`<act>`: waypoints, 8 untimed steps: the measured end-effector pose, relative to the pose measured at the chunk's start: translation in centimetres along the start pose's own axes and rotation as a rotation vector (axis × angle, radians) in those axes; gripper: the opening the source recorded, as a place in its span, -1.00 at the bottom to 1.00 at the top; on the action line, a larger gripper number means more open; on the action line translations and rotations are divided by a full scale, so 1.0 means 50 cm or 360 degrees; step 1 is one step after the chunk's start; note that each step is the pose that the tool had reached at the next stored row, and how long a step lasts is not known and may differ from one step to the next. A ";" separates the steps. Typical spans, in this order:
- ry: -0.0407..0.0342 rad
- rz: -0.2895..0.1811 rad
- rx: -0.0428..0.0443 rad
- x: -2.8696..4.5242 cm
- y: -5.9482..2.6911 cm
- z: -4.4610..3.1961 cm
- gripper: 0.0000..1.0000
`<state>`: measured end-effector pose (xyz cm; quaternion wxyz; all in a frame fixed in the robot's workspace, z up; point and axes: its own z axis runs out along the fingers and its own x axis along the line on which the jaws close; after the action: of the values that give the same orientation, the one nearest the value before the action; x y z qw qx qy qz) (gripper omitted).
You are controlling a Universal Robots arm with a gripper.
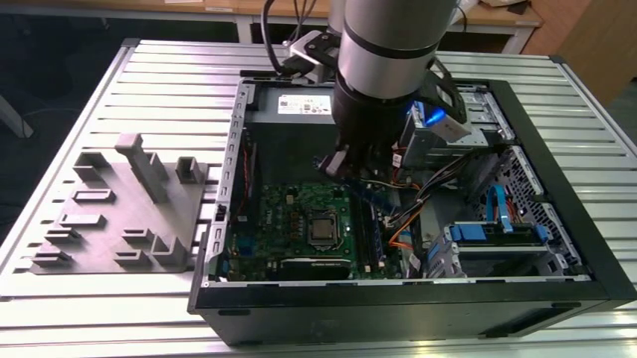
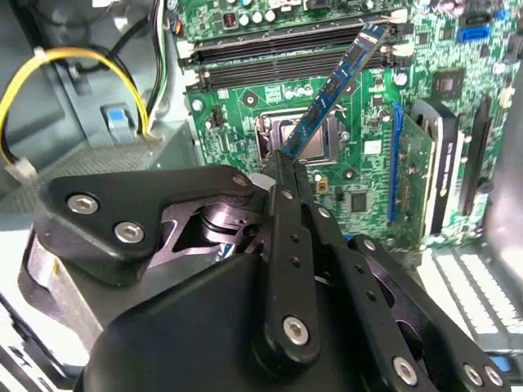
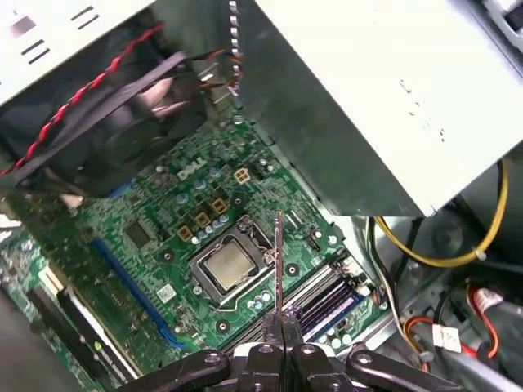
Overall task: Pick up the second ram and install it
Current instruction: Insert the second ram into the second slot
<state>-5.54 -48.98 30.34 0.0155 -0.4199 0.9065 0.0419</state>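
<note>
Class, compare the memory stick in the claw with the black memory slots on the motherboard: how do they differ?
The memory stick is blue-green; the memory slots are black. The stick is held tilted in the claw; the slots lie flat on the motherboard. Both are long and narrow.

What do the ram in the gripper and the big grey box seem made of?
The second ram, held in the gripper: thin blue circuit board, likely fibreglass laminate, matte. The grey box: probably sheet metal, dull finish, flat panels with a sharp folded edge.
</note>
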 end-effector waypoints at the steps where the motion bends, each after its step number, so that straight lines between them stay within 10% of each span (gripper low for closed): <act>1: -0.0002 0.0028 0.0002 0.000 0.000 0.000 -0.84; 8: -0.0014 0.0230 0.0015 0.000 0.000 0.001 -0.84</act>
<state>-5.54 -48.98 30.26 0.0185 -0.3530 0.9346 0.0406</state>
